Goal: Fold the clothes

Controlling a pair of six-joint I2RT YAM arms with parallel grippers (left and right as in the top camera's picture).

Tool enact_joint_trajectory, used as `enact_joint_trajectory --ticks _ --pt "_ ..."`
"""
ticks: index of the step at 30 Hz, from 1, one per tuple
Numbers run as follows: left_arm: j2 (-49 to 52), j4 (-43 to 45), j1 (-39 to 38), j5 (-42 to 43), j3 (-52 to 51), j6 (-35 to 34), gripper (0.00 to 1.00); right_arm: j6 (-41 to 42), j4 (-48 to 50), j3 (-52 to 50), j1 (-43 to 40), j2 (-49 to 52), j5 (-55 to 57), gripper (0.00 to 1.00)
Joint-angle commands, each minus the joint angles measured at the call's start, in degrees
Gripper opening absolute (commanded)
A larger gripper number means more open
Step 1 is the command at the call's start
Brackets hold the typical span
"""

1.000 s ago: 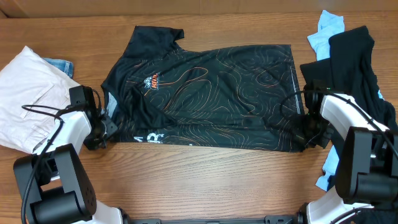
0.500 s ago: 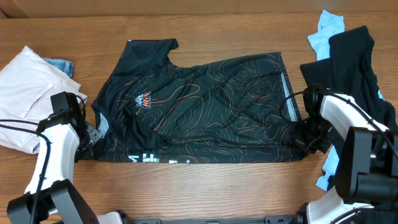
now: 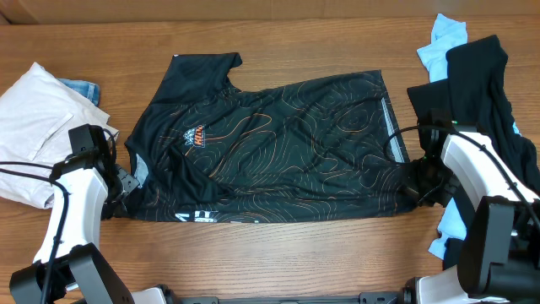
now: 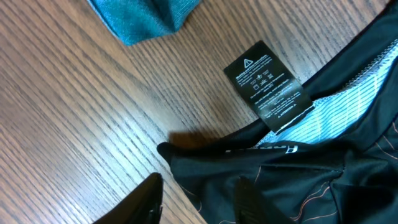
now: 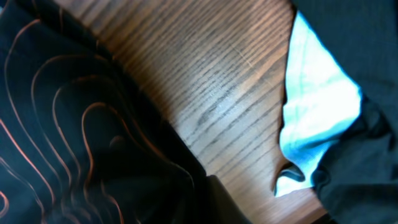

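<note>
Black shirt point(image 3: 270, 148) is lying spread flat across the middle of the tabletop point(image 3: 295, 253), neck end pointing toward the left edge and hem toward the right edge. Its orange logo point(image 3: 195, 135) and thin wavy lines are facing up, and a bit of white lettering point(image 3: 196, 216) is showing at its near-left border.

Left pincer point(image 3: 126, 181) is sitting low at the shirt's near-left corner. In the left wrist view its fingers point(image 4: 149, 199) are standing apart, with the black fabric edge lying between them, loose and not clamped. A black care label point(image 4: 267, 84) is lying on the wood, touching the shirt's striped light-blue lining.

Right pincer point(image 3: 418, 181) is sitting at the shirt's near-right corner, at the hem. Its wrist view is showing the black shirt, the wood and a light-blue garment, and its fingers are standing barely apart, but I cannot tell whether it is gripping the cloth.

White garment point(image 3: 38, 110) is lying by the left edge, with a blue piece point(image 3: 80, 87) sticking out behind it. A black garment pile point(image 3: 477, 84) is lying over a light-blue garment point(image 3: 443, 42) along the right edge.
</note>
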Motion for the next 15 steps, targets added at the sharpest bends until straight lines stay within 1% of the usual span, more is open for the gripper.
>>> enact_joint_trajectory --ticks 1,7,9,11,15 --pt "-0.66 0.24 0.31 -0.15 -0.09 -0.26 0.46 0.63 -0.52 -0.13 -0.22 -1.14 0.63 0.22" --pt "-0.66 0.24 0.31 0.24 -0.09 -0.24 0.47 0.66 -0.26 -0.13 -0.22 -1.14 0.63 0.23" --pt "-0.66 1.01 0.31 1.88 -0.09 0.61 0.47 0.04 2.51 -0.07 -0.2 -1.14 -0.17 0.27" --pt "-0.66 1.62 0.31 3.65 -0.07 0.68 0.47 -3.39 5.53 -0.07 -0.2 -1.14 -3.52 0.29" --pt "-0.66 5.49 0.28 11.54 -0.02 5.62 0.47 -9.55 14.6 -0.07 -0.2 -1.14 -11.23 0.39"
